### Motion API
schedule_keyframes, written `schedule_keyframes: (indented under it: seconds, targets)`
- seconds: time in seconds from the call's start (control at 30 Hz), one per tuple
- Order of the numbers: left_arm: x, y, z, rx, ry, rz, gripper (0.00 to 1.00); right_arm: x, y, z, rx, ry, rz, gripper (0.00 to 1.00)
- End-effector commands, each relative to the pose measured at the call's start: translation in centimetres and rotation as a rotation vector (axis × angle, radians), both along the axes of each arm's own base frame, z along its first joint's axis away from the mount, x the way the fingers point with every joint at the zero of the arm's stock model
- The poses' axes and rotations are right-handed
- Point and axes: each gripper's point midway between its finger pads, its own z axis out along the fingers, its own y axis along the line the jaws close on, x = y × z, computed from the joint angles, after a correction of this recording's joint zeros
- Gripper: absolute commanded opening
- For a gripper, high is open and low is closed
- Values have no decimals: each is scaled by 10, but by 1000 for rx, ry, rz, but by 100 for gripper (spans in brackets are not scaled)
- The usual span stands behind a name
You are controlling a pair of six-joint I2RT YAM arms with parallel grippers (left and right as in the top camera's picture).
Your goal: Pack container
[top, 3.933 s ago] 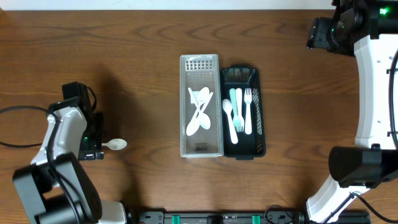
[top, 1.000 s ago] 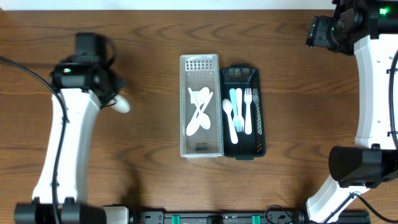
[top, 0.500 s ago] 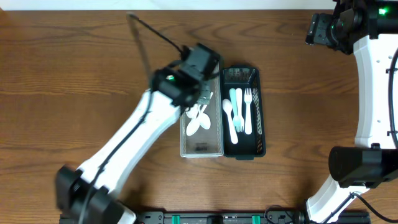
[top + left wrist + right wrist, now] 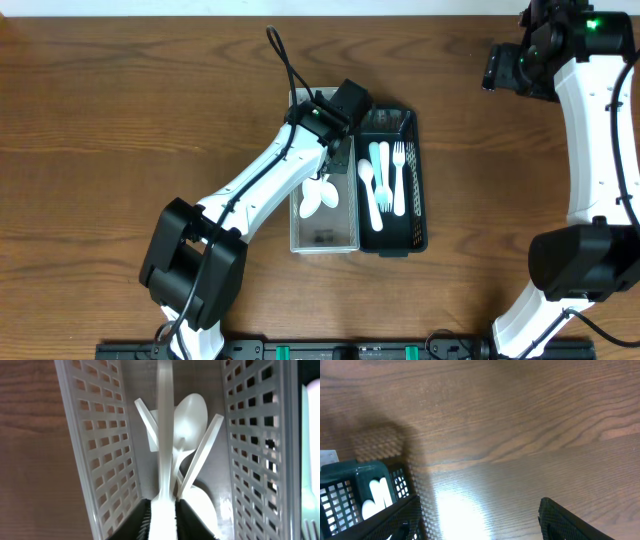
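A clear perforated container (image 4: 323, 238) stands mid-table, with white spoons (image 4: 320, 197) crossed in it. Touching its right side is a dark mesh container (image 4: 421, 215) that holds white and pale green cutlery (image 4: 385, 180). My left gripper (image 4: 340, 140) hangs over the far half of the clear container. In the left wrist view that gripper (image 4: 163, 521) is opening to let go of the handle of a white spoon (image 4: 164, 435), which points down between the container's walls (image 4: 95, 450) onto the other spoons. My right gripper (image 4: 500, 68) is open above bare wood at the far right, its fingers (image 4: 570, 520) holding nothing.
The brown wooden table (image 4: 150, 150) surrounds both containers. The left arm's black cable (image 4: 285, 65) loops over the table behind the clear container. The corner of the dark container (image 4: 370, 490) shows at the left of the right wrist view.
My left arm has swung from the table's left side to the clear container, carrying the white spoon, and now is letting go of it inside the container. The right arm has moved slightly down.
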Motion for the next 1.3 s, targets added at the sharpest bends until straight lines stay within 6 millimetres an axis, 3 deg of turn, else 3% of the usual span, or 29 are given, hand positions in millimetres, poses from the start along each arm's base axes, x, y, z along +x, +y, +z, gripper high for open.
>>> schedule_keyframes:
  seconds: [0.0, 0.17, 0.23, 0.33, 0.37, 0.47, 0.57, 0.67, 0.7, 0.87, 0.97, 1.03, 1.1, 1.27]
  targets:
    - [4, 2, 1, 9, -11, 1, 25, 0, -5, -3, -8, 7, -4, 79]
    - [6, 0, 15, 23, -37, -96, 32, 2, -5, -2, -8, -1, -4, 78]
    - [14, 4, 38, 26, -104, -92, 37, 5, -5, -1, -8, -13, -4, 79]
    - [27, 23, 85, 43, -242, -39, 53, 10, -3, 1, -9, -37, -1, 78]
    - [31, 34, 104, 46, -291, -9, 58, 13, -1, 2, -9, -51, 3, 77]
    - [42, 75, 151, 34, -420, 90, 61, 30, 7, 9, -13, -123, 29, 78]
    - [54, 124, 178, 23, -498, 209, 67, 59, 18, 15, -40, -235, 102, 83]
    - [70, 171, 189, 27, -555, 332, 92, 86, 27, 16, -89, -332, 192, 99]
    - [75, 186, 191, 30, -572, 368, 98, 92, 29, 16, -97, -360, 207, 99]
    - [102, 250, 202, 101, -660, 439, 98, 119, 27, 35, -112, -509, 197, 99]
    - [112, 280, 203, 126, -694, 487, 98, 123, 16, 41, -120, -537, 176, 99]
    - [113, 298, 203, 148, -700, 499, 98, 118, 5, 34, -130, -503, 169, 99]
    - [110, 303, 199, 145, -677, 491, 98, 111, -6, 26, -132, -460, 153, 99]
    - [90, 292, 180, 110, -574, 418, 98, 89, -33, 3, -132, -361, 107, 99]
